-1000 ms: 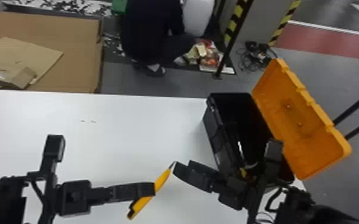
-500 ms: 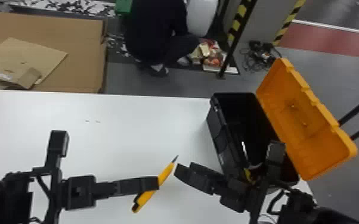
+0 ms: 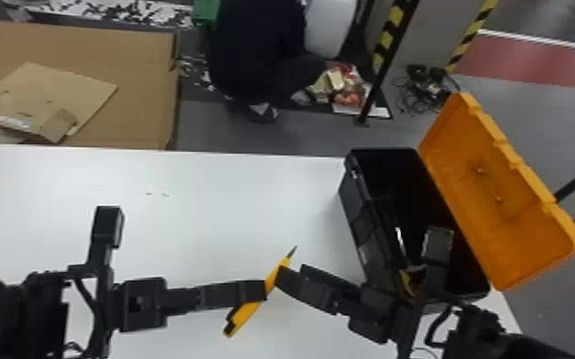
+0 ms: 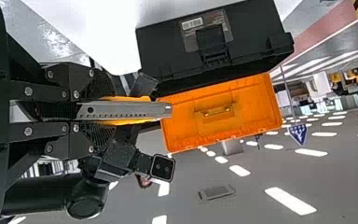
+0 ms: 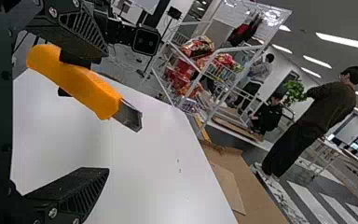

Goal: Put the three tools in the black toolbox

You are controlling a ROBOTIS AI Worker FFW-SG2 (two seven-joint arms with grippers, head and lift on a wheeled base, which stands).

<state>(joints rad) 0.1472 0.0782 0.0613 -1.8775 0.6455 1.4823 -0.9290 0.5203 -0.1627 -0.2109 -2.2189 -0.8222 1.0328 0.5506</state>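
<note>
My left gripper point(image 3: 263, 290) is shut on the yellow utility knife point(image 3: 245, 315), which slants over the white table with its blade up and to the right. In the left wrist view the gripper point(image 4: 103, 111) has the knife point(image 4: 135, 110) between its fingers. My right gripper point(image 3: 282, 279) is beside the knife's front part; in the right wrist view it point(image 5: 106, 111) stands wide open, the knife point(image 5: 81, 86) close to one finger. The black toolbox point(image 3: 360, 227) stands open on the right, partly behind the right arm, with a yellow-and-black item point(image 3: 407, 282) and something silvery inside.
The orange lid point(image 3: 496, 191) leans outward on the toolbox's right side. The white table point(image 3: 196, 215) spreads left of the box, bearing small dark marks. Cardboard point(image 3: 124, 86) lies on the floor beyond its back edge.
My left gripper has kept the knife in about the same place. My right gripper has shifted left, narrowing its gap to the knife. The head view has shifted slightly.
</note>
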